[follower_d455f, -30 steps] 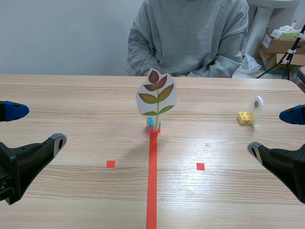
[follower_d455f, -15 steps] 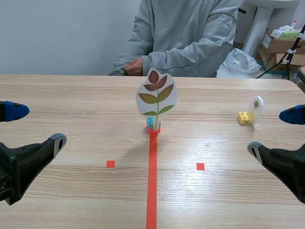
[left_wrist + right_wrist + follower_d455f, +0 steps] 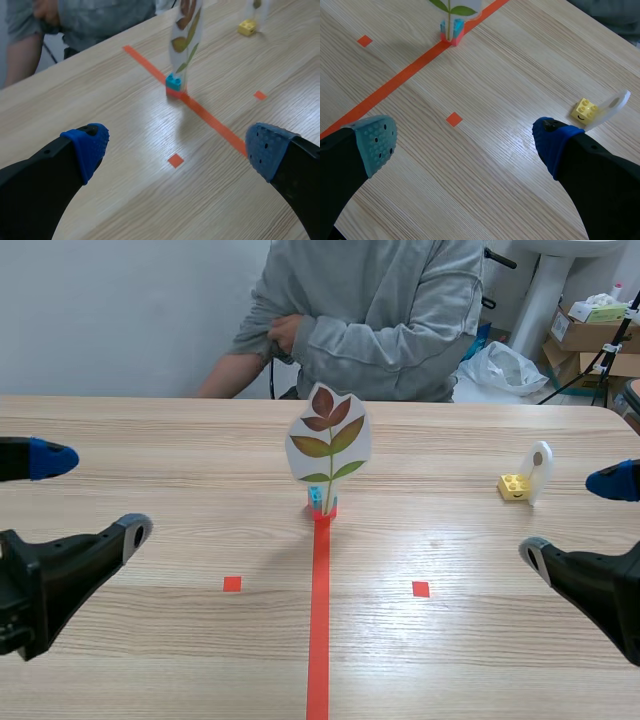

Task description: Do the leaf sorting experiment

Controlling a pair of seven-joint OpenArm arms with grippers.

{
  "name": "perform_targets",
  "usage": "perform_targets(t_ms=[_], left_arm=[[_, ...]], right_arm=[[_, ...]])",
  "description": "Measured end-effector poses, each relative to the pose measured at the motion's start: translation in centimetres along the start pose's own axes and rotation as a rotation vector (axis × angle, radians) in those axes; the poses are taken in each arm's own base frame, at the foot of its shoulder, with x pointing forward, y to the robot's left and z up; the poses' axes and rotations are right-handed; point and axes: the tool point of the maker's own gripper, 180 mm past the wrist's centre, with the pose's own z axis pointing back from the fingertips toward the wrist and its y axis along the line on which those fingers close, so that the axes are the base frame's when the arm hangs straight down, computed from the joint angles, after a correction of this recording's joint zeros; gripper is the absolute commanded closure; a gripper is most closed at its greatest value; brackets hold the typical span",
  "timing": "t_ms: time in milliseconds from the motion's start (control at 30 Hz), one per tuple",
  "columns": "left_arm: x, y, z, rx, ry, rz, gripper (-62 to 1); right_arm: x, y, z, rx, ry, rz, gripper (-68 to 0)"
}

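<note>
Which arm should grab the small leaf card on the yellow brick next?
Right. The brick sits close by the open right claw; the left claw is far off, across the tape line.

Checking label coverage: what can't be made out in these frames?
- Small card on the yellow brick: print too small in scene view, blurred and cut by the edge in left wrist view.
- Big leaf card: top cut off by the edge in both wrist views.
</note>
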Motion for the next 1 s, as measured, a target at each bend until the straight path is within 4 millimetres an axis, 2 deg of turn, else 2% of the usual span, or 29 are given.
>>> perform_targets(t_ms=[67,167,567,800,900,1000], left_arm=[[0.3,0.3,-0.8,-0.021,-0.007,-0.026,-58.5],[-0.4,1.0,-2.1,-0.044,0.004,-0.043,-58.5],[-5.2,0.7,-9.4,-0.201,0.104,-0.02,-58.5],[-5.1,3.3,-14.1,-0.158,0.095,0.025,-58.5],[-4.9,3.0,-15.9,-0.167,0.088,0.049,-58.5],[-4.8,1.4,-17.4,-0.199,0.087,0.074,-58.5]], right_arm=[[0.0,0.0,0.0,0.0,0.0,0.0,-54.9],[0.0,0.0,0.0,0.0,0.0,0.0,-54.9],[0.0,0.0,0.0,-0.001,0.001,-0.001,-54.9],[0.0,0.0,0.0,0.0,0.001,0.0,-54.9],[0.0,0.0,0.0,0.0,0.001,-0.001,-54.9],[0.0,0.0,0.0,0.0,0.001,-0.001,-54.9]])
